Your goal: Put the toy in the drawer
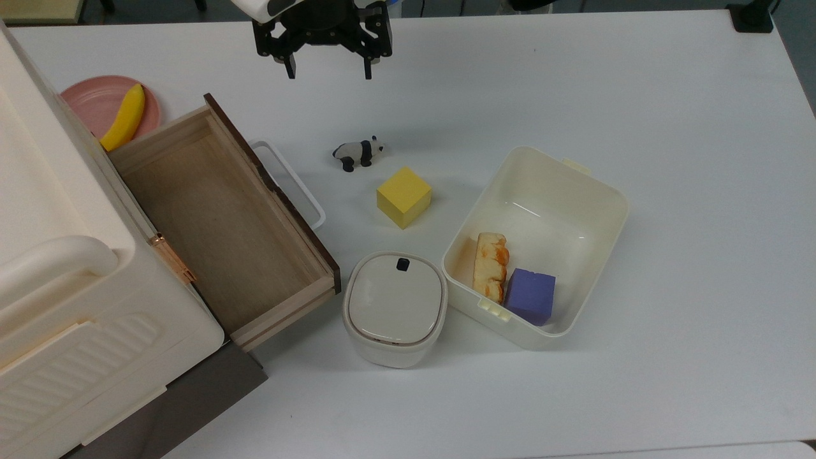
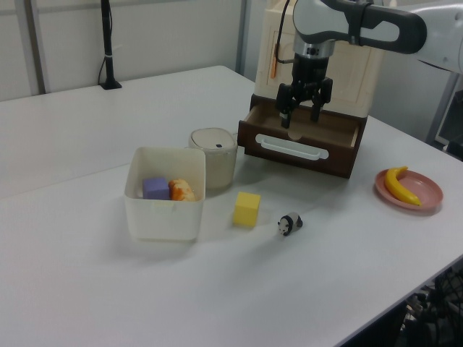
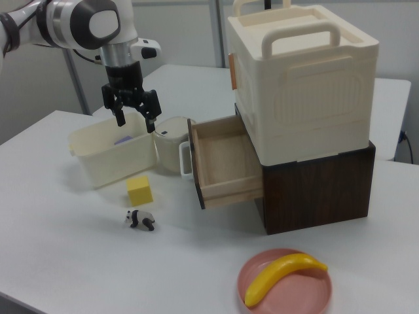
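Note:
The toy (image 1: 357, 153) (image 2: 289, 223) (image 3: 141, 220), a small black-and-white panda, stands on the white table beside a yellow cube (image 1: 403, 196) (image 2: 247, 209) (image 3: 139, 191). The drawer (image 1: 220, 223) (image 2: 304, 139) (image 3: 222, 160) is pulled out and holds nothing; it has a light-wood inside, a dark front and a white loop handle (image 1: 290, 182). My gripper (image 1: 329, 71) (image 2: 299, 116) (image 3: 135, 122) hangs open in the air well above the table, with nothing between its fingers. In the top view it is above the toy in the picture.
A cream tub (image 1: 590, 185) (image 2: 163, 217) (image 3: 98, 163) holds a purple cube (image 1: 530, 296) and a piece of bread (image 1: 490, 266). A lidded cream pot (image 1: 395, 309) (image 2: 214, 155) stands by the drawer's front. A pink plate (image 1: 89, 95) (image 2: 427, 191) (image 3: 262, 278) carries a banana (image 1: 124, 118). A cream box (image 1: 57, 255) (image 3: 298, 78) sits on the cabinet.

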You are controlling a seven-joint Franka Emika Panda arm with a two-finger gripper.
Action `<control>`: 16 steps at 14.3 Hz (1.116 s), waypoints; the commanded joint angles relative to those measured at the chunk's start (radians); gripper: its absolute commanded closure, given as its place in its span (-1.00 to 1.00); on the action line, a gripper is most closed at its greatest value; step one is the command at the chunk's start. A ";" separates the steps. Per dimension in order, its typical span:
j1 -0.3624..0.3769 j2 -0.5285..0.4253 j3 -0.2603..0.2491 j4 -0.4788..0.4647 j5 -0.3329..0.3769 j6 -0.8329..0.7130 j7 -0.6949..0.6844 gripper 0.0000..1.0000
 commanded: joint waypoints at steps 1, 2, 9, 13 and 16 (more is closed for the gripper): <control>0.002 -0.016 -0.001 -0.017 0.017 -0.017 0.023 -1.00; 0.002 -0.016 0.000 -0.017 0.017 -0.018 0.023 -1.00; 0.002 -0.016 0.000 -0.017 0.017 -0.015 0.023 -1.00; 0.002 -0.017 -0.001 -0.017 0.017 -0.017 0.016 -1.00; 0.002 -0.017 -0.001 -0.017 0.017 -0.020 0.011 -1.00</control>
